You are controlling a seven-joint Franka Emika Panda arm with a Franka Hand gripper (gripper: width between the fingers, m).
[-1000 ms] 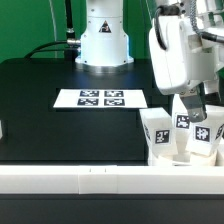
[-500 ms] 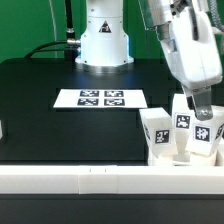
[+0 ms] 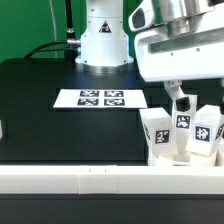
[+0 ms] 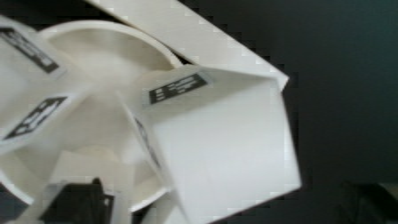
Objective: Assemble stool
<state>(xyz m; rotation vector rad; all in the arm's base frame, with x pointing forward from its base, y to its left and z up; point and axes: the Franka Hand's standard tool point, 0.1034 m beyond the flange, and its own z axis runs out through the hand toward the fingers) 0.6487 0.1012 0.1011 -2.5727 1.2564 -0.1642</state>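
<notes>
Three white block legs with black-and-white tags stand close together at the exterior view's right: one (image 3: 158, 132), one (image 3: 183, 135) and one (image 3: 206, 134). My gripper (image 3: 181, 101) hangs just above the right leg. In the wrist view the round white seat (image 4: 89, 60) lies under the legs. A tagged leg (image 4: 222, 150) reaches down between my two dark fingers (image 4: 89, 205). My gripper (image 4: 231, 212) is open, with gaps on both sides of that leg. In the exterior view the seat is mostly hidden behind the legs.
The marker board (image 3: 100, 98) lies flat on the black table in front of the robot base (image 3: 103, 40). A long white rail (image 3: 100, 181) runs along the front edge, right below the legs. A small white part (image 3: 2, 128) shows at the left edge.
The wrist has turned in place and now sits above the legs. The fingers have stayed over the right leg. The legs have not moved.
</notes>
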